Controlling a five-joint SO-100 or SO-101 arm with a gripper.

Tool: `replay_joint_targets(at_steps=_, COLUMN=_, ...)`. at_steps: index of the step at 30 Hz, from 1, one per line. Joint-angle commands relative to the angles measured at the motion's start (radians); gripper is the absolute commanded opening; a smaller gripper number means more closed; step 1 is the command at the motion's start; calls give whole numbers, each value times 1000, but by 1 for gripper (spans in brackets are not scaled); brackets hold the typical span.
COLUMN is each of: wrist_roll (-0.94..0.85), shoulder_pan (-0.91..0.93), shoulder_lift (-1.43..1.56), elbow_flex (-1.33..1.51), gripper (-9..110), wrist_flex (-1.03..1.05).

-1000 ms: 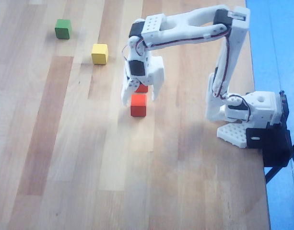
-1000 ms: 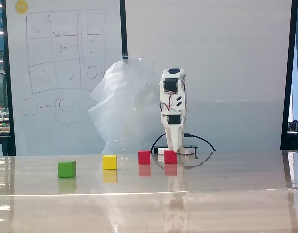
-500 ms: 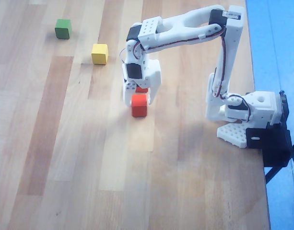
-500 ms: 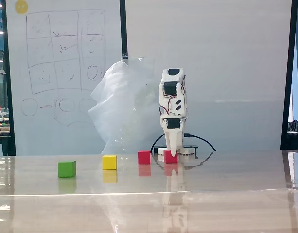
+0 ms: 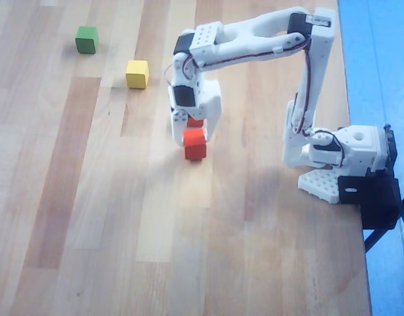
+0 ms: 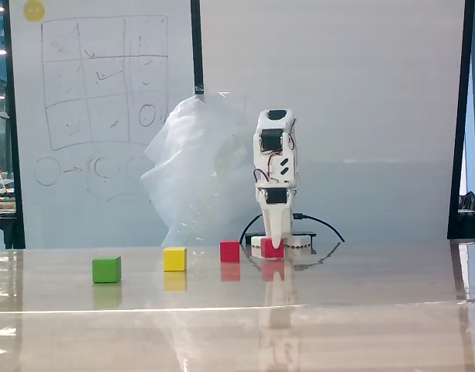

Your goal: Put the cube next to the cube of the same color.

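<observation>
Two red cubes stand on the wooden table. In the overhead view one red cube (image 5: 195,148) is in plain sight and the other red cube (image 5: 195,122) shows only as a sliver between the white fingers, close beside it. In the fixed view the free red cube (image 6: 230,251) stands left of the red cube at the gripper (image 6: 267,249), which rests on the table. My gripper (image 5: 195,135) points straight down with a finger on either side of that cube; its tip also shows in the fixed view (image 6: 277,245). I cannot tell whether the fingers press on the cube.
A yellow cube (image 5: 137,74) and a green cube (image 5: 87,39) stand further up the table in the overhead view, and left of the red cubes in the fixed view, yellow (image 6: 174,259) then green (image 6: 107,270). The arm's base (image 5: 346,155) is clamped at the table's right edge.
</observation>
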Motion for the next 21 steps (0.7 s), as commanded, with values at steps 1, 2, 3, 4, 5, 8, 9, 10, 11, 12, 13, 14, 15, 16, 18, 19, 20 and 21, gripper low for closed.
replay_joint_targets(at_steps=1, wrist_roll=-12, shoulder_pan=6, shoulder_lift=153, elbow_flex=-183, gripper=1, wrist_flex=124)
replay_joint_targets(at_steps=2, wrist_roll=-14, shoulder_pan=9, shoulder_lift=164, elbow_flex=-210, gripper=1, wrist_flex=152)
replay_joint_targets(at_steps=3, wrist_roll=-14, shoulder_pan=11, shoulder_lift=172, elbow_flex=-239, gripper=1, wrist_flex=176)
replay_joint_targets(at_steps=4, wrist_roll=-14, shoulder_pan=11, shoulder_lift=175, elbow_flex=-265, gripper=1, wrist_flex=202)
replay_joint_targets(at_steps=5, wrist_roll=-15, shoulder_pan=12, shoulder_lift=175, elbow_flex=-291, gripper=1, wrist_flex=227)
replay_joint_targets(at_steps=8, wrist_roll=-37, shoulder_pan=21, shoulder_lift=173, elbow_flex=-364, gripper=1, wrist_flex=295)
replay_joint_targets(at_steps=9, wrist_roll=-60, shoulder_pan=40, shoulder_lift=173, elbow_flex=-387, gripper=1, wrist_flex=310)
replay_joint_targets(at_steps=10, wrist_roll=-89, shoulder_pan=66, shoulder_lift=173, elbow_flex=-410, gripper=1, wrist_flex=324)
replay_joint_targets(at_steps=11, wrist_roll=-126, shoulder_pan=95, shoulder_lift=172, elbow_flex=-431, gripper=1, wrist_flex=339)
replay_joint_targets(at_steps=12, wrist_roll=-166, shoulder_pan=127, shoulder_lift=172, elbow_flex=-453, gripper=1, wrist_flex=351)
replay_joint_targets(at_steps=13, wrist_roll=-207, shoulder_pan=160, shoulder_lift=172, elbow_flex=-469, gripper=1, wrist_flex=359)
replay_joint_targets(at_steps=14, wrist_roll=-244, shoulder_pan=190, shoulder_lift=172, elbow_flex=-483, gripper=1, wrist_flex=362)
replay_joint_targets(at_steps=15, wrist_roll=-273, shoulder_pan=222, shoulder_lift=170, elbow_flex=-492, gripper=1, wrist_flex=359)
replay_joint_targets(at_steps=16, wrist_roll=-301, shoulder_pan=255, shoulder_lift=166, elbow_flex=-500, gripper=1, wrist_flex=356)
replay_joint_targets(at_steps=18, wrist_roll=-347, shoulder_pan=314, shoulder_lift=129, elbow_flex=-520, gripper=1, wrist_flex=342)
replay_joint_targets(at_steps=19, wrist_roll=-367, shoulder_pan=344, shoulder_lift=103, elbow_flex=-528, gripper=1, wrist_flex=331)
replay_joint_targets(at_steps=20, wrist_roll=-382, shoulder_pan=371, shoulder_lift=74, elbow_flex=-538, gripper=1, wrist_flex=319)
replay_joint_targets(at_steps=21, wrist_roll=-391, shoulder_pan=400, shoulder_lift=48, elbow_flex=-551, gripper=0, wrist_flex=308)
